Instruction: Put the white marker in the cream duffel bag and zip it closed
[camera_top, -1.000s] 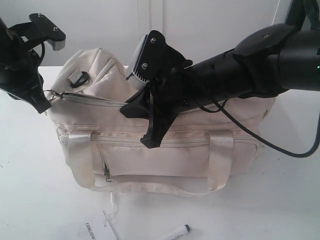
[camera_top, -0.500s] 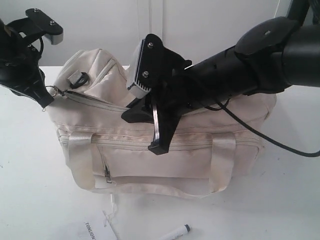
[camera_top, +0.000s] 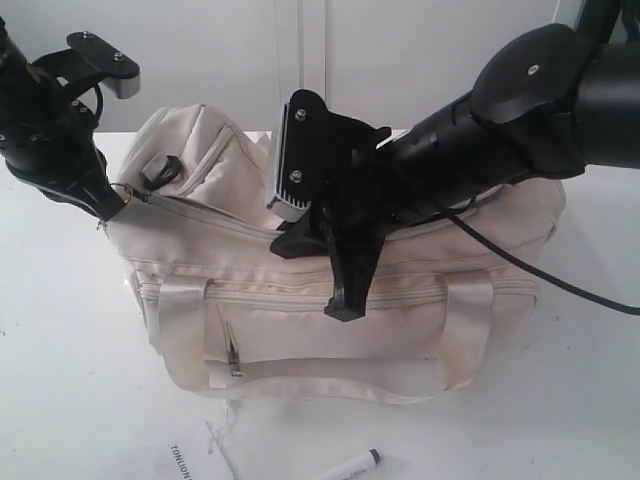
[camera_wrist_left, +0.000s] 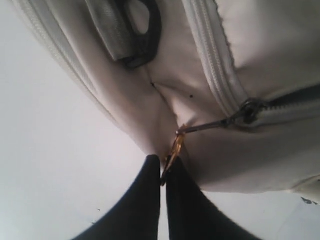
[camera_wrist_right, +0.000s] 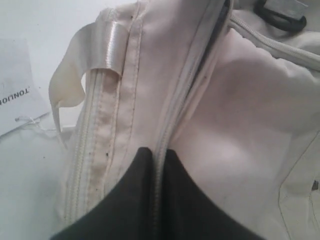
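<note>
The cream duffel bag (camera_top: 300, 310) lies on the white table. My left gripper (camera_top: 110, 205) is at the bag's left end, shut on the gold ring (camera_wrist_left: 172, 150) of the top zipper's pull; the slider (camera_wrist_left: 247, 110) sits close by, with a dark gap behind it. My right gripper (camera_top: 342, 302) reaches across the middle of the bag (camera_wrist_right: 250, 150) and is shut on the fabric edge of the top zipper (camera_wrist_right: 165, 130). The white marker (camera_top: 350, 467) with its dark cap lies on the table in front of the bag, apart from both grippers.
A flat white paper tag (camera_top: 190, 460) with printed text lies by the marker, tied to the bag by a string; it also shows in the right wrist view as the tag (camera_wrist_right: 15, 85). A black ring (camera_wrist_left: 140, 35) sits on the bag's end. A white wall stands behind.
Both arms and the bag have shifted to the right. The right gripper has dropped lower over the bag's front. The marker and tag have not moved.
</note>
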